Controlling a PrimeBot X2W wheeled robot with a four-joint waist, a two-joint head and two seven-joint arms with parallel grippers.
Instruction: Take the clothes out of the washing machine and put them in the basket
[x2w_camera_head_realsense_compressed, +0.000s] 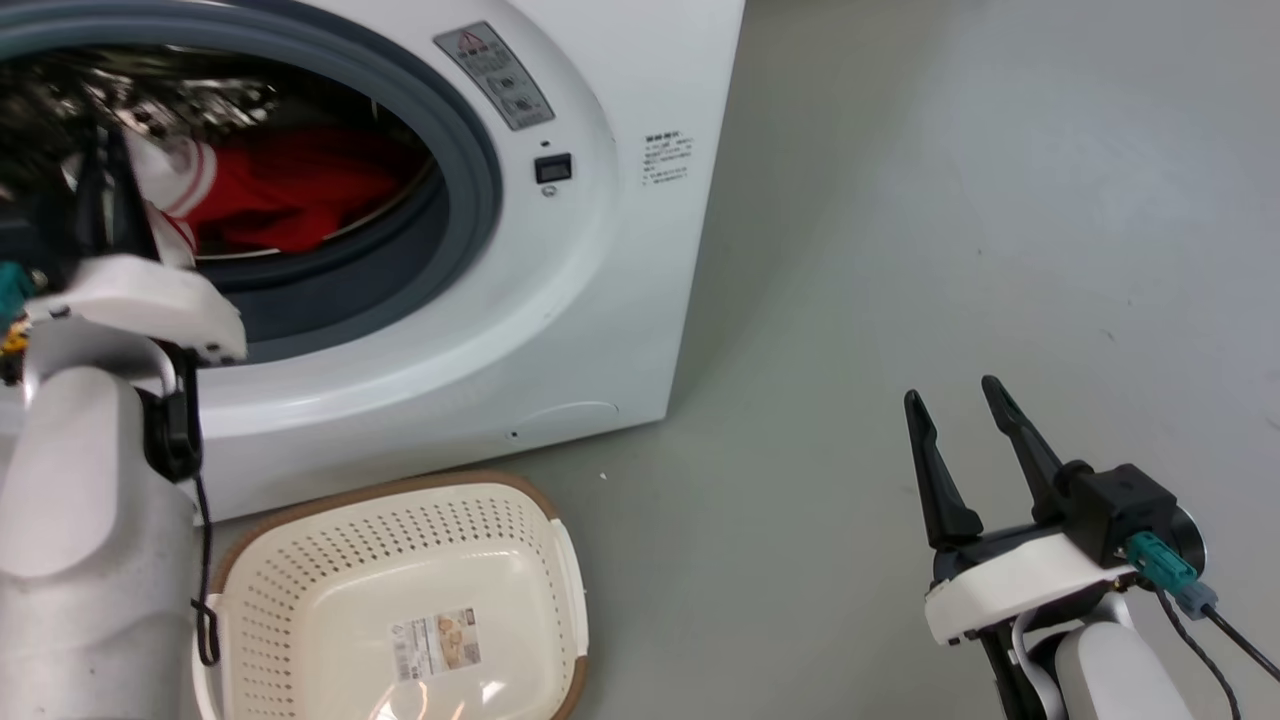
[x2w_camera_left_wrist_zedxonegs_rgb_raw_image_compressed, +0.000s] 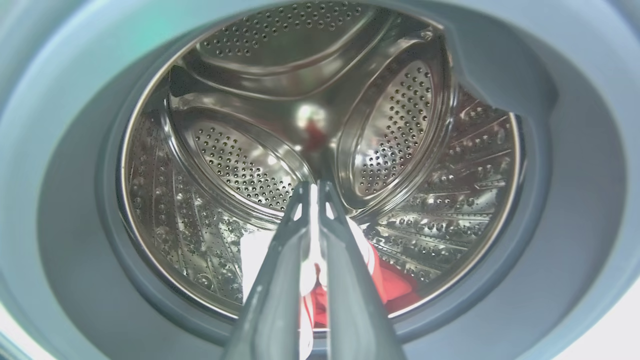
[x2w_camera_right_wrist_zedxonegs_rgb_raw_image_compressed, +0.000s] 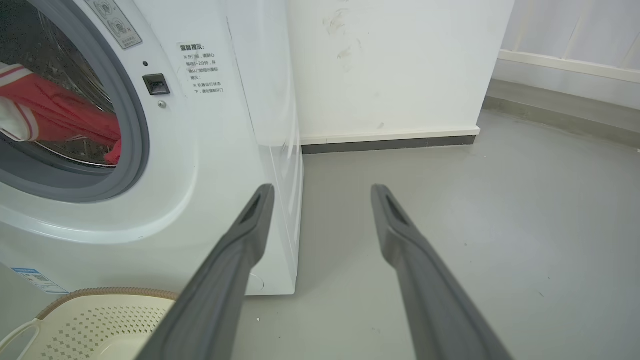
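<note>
While the left gripper (x2w_camera_left_wrist_zedxonegs_rgb_raw_image_compressed: 314, 186), reaching inside the washing machine (x2w_camera_head_realsense_compressed: 600, 250), looks clamped on a white fold of the clothes (x2w_camera_head_realsense_compressed: 290, 190) lying low in there and the right gripper (x2w_camera_head_realsense_compressed: 951, 388) waits spread wide over the floor (x2w_camera_head_realsense_compressed: 900, 200), extraction seems begun, so next comes drawing them out and down into the basket (x2w_camera_head_realsense_compressed: 330, 570) in front.

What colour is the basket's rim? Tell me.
Brown rim on a cream basket; head view shows it best.
</note>
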